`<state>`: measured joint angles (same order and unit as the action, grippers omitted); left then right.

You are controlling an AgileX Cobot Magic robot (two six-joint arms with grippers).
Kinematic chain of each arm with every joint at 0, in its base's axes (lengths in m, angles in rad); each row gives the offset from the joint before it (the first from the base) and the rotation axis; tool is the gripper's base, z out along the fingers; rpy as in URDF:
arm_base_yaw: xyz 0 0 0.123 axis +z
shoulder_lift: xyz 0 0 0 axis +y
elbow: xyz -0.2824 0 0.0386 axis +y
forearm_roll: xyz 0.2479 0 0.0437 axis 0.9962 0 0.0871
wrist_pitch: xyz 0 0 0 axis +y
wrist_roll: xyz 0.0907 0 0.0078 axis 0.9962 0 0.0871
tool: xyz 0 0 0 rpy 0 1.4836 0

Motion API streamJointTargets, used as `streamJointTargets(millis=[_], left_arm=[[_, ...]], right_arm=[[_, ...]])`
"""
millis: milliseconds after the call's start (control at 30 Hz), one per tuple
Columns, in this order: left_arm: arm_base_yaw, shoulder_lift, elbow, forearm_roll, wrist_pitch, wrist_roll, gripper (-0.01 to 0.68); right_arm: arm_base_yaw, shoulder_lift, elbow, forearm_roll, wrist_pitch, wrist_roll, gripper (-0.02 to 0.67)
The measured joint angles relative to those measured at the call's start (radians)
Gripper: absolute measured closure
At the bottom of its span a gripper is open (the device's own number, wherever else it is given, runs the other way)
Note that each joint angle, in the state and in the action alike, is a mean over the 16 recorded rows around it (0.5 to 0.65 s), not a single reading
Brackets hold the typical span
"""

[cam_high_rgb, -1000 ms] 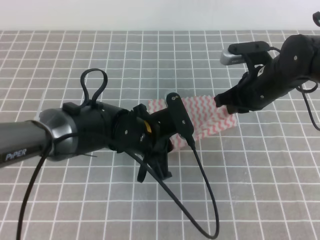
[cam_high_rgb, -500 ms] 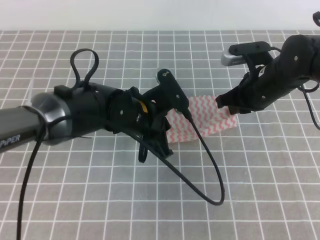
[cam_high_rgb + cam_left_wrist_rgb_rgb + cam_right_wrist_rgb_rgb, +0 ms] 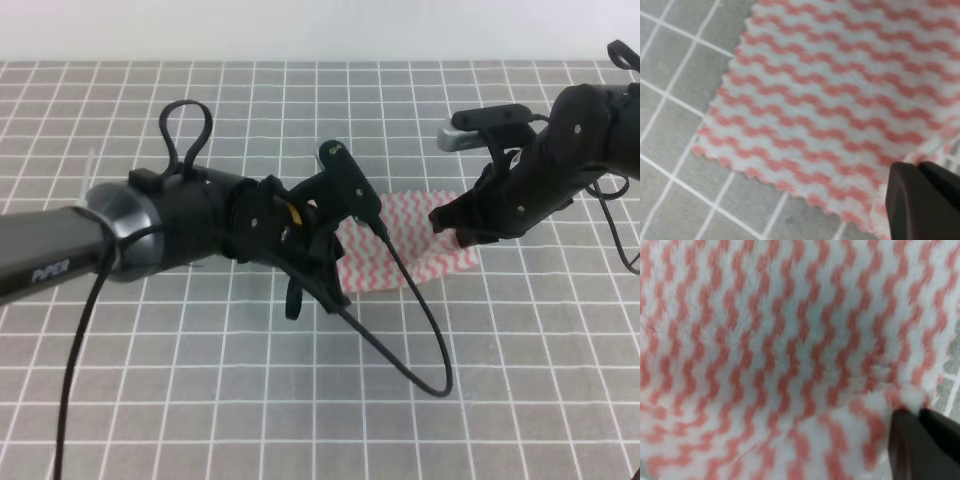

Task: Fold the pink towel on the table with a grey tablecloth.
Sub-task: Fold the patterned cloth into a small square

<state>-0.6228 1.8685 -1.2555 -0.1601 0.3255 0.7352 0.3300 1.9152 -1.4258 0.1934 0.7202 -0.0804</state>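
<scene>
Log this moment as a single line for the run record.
phase: gripping | left tool: shut on pink zigzag-striped towel edge | right tool: shut on towel edge | towel on grey grid tablecloth

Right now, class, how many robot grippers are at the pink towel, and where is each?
2. The left gripper is at the near left edge of the pink towel; the right gripper is at its far right edge. Nothing suggests a hidden third.
</scene>
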Motion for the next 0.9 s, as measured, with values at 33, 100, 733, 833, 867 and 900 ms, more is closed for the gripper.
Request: streamJointTargets(millis=[33, 100, 733, 833, 867, 900], left_arm=[[0.002, 0.003, -0.007, 0.001, 0.002, -0.001, 0.675], [0.006, 0.011, -0.022, 0.004, 0.005, -0.001, 0.675], [0.028, 0.098, -0.169, 0.026, 0.056, -0.003, 0.675], [0.030, 0.109, -0.187, 0.030, 0.062, -0.008, 0.675], [0.030, 0.114, -0.191, 0.031, 0.064, -0.010, 0.675], [0.031, 0.118, -0.196, 0.032, 0.064, -0.013, 0.675]], right_arm=[[0.000, 0.002, 0.000, 0.000, -0.001, 0.000, 0.664], [0.000, 0.004, 0.000, 0.000, -0.005, 0.000, 0.664], [-0.002, -0.004, 0.001, -0.014, -0.090, 0.001, 0.665], [-0.002, -0.003, 0.001, -0.019, -0.106, 0.002, 0.665], [-0.002, -0.002, 0.001, -0.022, -0.110, 0.002, 0.665], [-0.002, -0.001, 0.001, -0.024, -0.114, 0.003, 0.665]])
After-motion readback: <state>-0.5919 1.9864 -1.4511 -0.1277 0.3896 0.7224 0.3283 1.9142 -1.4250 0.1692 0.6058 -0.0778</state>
